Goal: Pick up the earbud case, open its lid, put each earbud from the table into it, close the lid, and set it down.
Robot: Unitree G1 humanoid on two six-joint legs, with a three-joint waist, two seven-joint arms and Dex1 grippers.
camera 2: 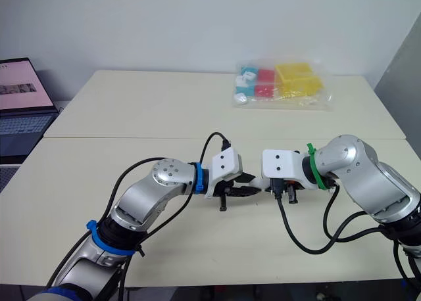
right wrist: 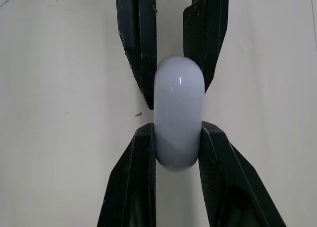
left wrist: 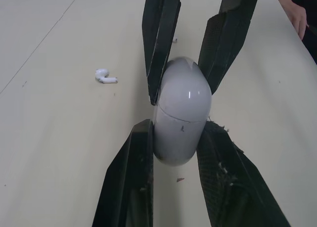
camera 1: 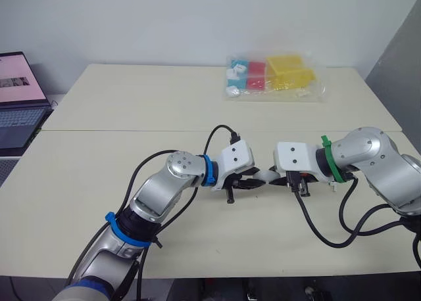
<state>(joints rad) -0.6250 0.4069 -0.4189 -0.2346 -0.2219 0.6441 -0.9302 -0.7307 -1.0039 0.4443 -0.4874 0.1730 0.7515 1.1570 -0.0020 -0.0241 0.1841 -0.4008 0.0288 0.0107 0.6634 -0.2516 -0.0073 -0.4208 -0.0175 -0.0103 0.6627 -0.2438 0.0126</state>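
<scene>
The case (left wrist: 181,113) sat at the middle of the head views, seemingly just off the table (camera 1: 131,104), its lid shut and the seam a thin line across the shell. The left gripper (left wrist: 178,127) was clamped on the part below that seam. The right gripper (right wrist: 178,129) came from the opposite side and pinched the domed part above it. So both claws were closed on the one case, tip to tip.

This looked like a handover from the right gripper to the left. To do it well, the left claw should probably grip the base firmly. The right one should let go of the dome rather than pull on it, with neither pad straddling the seam.

One earbud (left wrist: 102,76) lay on the table at the upper left of the left wrist view, well apart from the case. A person's hand (left wrist: 297,16) showed at that view's upper right corner.
</scene>
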